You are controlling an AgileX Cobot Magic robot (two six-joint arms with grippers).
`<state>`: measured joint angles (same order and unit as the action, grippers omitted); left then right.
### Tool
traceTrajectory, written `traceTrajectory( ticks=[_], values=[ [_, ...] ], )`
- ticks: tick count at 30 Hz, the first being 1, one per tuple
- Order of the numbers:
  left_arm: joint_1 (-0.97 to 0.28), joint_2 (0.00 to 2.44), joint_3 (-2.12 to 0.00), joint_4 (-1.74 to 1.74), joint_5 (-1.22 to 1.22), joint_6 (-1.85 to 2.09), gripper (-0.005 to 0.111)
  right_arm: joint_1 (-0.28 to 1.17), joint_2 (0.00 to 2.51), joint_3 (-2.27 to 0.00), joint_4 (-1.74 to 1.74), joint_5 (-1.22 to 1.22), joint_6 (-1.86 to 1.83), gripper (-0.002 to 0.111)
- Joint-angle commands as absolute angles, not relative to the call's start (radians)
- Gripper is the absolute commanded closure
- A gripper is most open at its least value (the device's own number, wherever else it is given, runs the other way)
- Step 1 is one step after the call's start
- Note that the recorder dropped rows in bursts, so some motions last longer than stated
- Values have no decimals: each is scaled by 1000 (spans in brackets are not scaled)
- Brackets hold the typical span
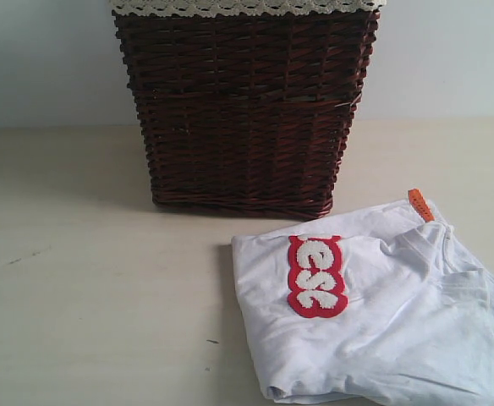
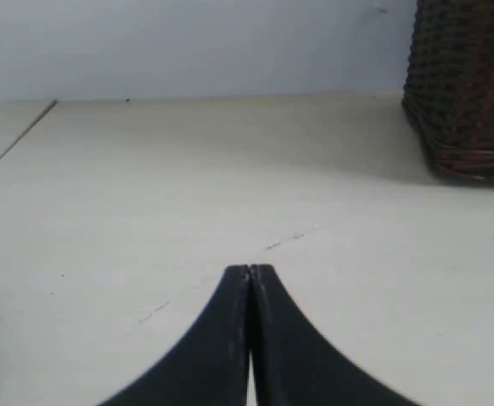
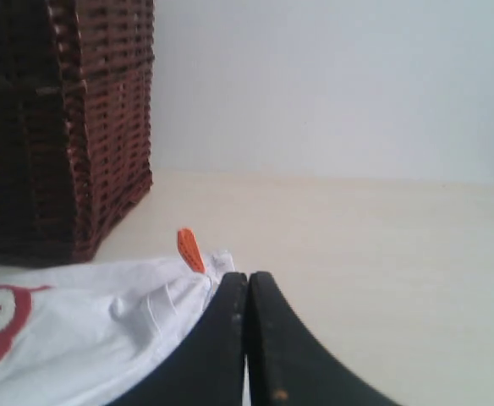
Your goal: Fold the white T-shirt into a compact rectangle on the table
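Observation:
The white T-shirt [image 1: 374, 313] lies folded in a rough rectangle on the table [image 1: 95, 279], in front of the basket and to the right. Its red patch with fuzzy white letters [image 1: 316, 276] faces up, and an orange tag [image 1: 420, 205] sticks out at the collar. Neither gripper appears in the exterior view. In the right wrist view the T-shirt [image 3: 86, 330] and its orange tag [image 3: 189, 249] lie just beside my right gripper [image 3: 248, 276], which is shut with nothing in it. My left gripper [image 2: 250, 269] is shut and empty over bare table [image 2: 145, 211].
A tall dark brown wicker basket [image 1: 243, 106] with a lace-edged liner [image 1: 238, 7] stands at the back middle of the table, close behind the shirt. A pale wall runs behind it. Its corner shows in the left wrist view as basket [image 2: 467, 85].

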<state>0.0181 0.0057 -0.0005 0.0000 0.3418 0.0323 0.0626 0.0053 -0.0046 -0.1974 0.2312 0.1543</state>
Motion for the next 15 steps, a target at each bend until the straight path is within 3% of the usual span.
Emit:
traceTrajectory(
  ticks=[1,15],
  values=[
    [19,0,0,0,334,23,106,57,0,0,-180,273,101,108],
    [19,0,0,0,334,23,106,57,0,0,-81,264,-6,108]
  ],
)
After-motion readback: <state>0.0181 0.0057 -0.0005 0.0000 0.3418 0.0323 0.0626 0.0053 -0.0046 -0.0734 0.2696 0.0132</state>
